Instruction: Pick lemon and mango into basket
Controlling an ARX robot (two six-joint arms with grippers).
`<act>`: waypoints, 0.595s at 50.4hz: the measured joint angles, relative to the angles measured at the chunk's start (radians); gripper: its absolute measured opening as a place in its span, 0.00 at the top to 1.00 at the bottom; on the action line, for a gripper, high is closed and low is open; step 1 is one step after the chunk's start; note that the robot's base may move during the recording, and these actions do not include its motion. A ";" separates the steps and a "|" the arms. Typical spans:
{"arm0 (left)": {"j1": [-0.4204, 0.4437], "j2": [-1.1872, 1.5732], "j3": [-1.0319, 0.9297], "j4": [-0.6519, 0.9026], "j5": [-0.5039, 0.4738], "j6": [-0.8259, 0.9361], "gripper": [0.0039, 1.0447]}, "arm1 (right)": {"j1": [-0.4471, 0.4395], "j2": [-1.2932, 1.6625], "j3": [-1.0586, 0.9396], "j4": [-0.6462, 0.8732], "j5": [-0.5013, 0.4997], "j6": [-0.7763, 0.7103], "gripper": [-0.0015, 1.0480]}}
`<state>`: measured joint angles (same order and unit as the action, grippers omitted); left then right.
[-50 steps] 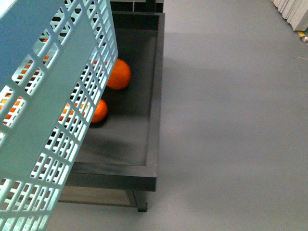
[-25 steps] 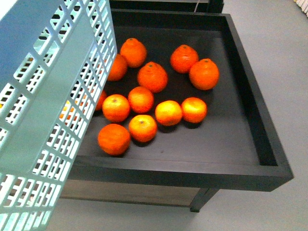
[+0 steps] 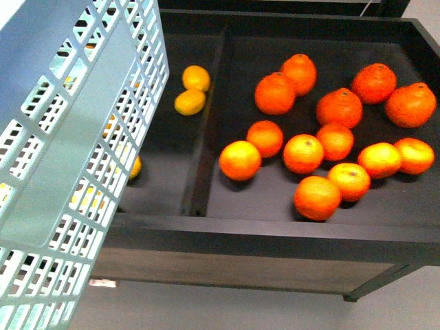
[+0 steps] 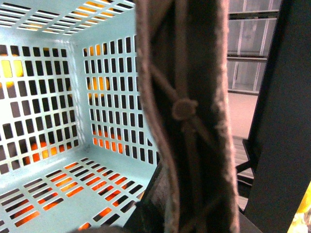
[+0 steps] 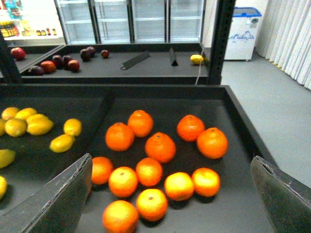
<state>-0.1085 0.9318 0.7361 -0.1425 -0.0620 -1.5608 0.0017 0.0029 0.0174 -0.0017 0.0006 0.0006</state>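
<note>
Grey floor (image 3: 227, 313) runs below the front of the display, and the right wrist camera shows me glass-door fridges (image 5: 136, 19) along the back wall.

The black table (image 3: 275, 237) takes up most of my front view, and a divider (image 3: 206, 137) splits it into two compartments. The light-blue basket (image 3: 69, 137) fills the left of that view, tilted, in front of the table's left compartment and hiding much of it. Its brown handle (image 4: 184, 111) crosses right in front of the left wrist camera, with the slotted walls and floor behind it.

Oranges (image 3: 302, 152) lie clustered in the right compartment, several of them touching. The lemons (image 3: 190, 102) are in the left compartment. Two sit close together just beside the divider, and one more peeks out at the basket's lower edge. Further yellow shows through the slots. The ones I can see plainly lie on the table, outside the basket.

The right end effector (image 5: 171, 161) is spread wide over the oranges, with nothing between its fingers (image 5: 58, 204). The left end effector I cannot read. The handle blocks that camera, so I cannot tell whether it is closed on anything.
</note>
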 joint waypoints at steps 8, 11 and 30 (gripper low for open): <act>0.000 0.000 0.000 0.000 -0.001 0.002 0.96 | 0.000 0.000 0.000 0.000 0.000 0.000 0.08; 0.000 0.001 0.000 0.000 -0.001 0.002 0.96 | 0.000 0.000 0.000 0.000 0.000 0.000 0.08; 0.000 0.000 0.000 0.000 -0.001 0.001 0.96 | 0.000 0.000 0.000 0.000 0.000 0.000 0.08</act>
<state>-0.1081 0.9314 0.7361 -0.1425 -0.0628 -1.5600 0.0017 0.0029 0.0174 -0.0013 0.0010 0.0006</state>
